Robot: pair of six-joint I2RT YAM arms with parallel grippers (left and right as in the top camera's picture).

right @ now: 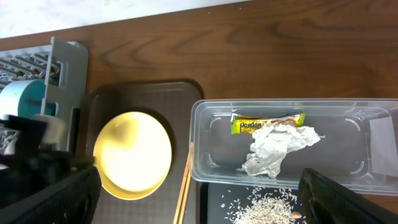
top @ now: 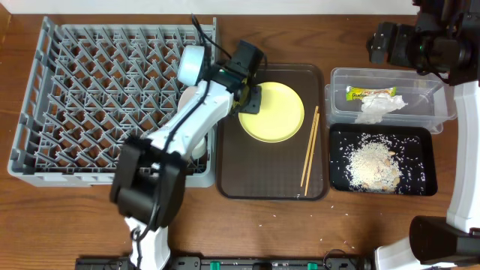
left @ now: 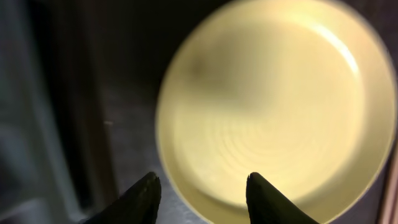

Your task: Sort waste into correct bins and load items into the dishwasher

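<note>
The rack (top: 30,112) fills the left of the overhead frame. The left gripper (left: 200,194) hovers over the plate's left rim, fingers partly open, holding nothing. The plate (top: 276,112) lies flat on the brown tray (top: 232,172) at centre frame, with 2 chopsticks (top: 310,150) just to its right.

Probable step in hand: grasp the plate. Set 1 finger under the rim and 1 over it, then close firmly, since a flat glossy plate may slip.

At right, the wrapper (top: 369,93) and napkin (top: 381,109) lie in the tub (top: 435,112), and rice (top: 373,165) lies in the black tray (top: 427,161). The right gripper (right: 199,193) is spread wide and empty.
</note>
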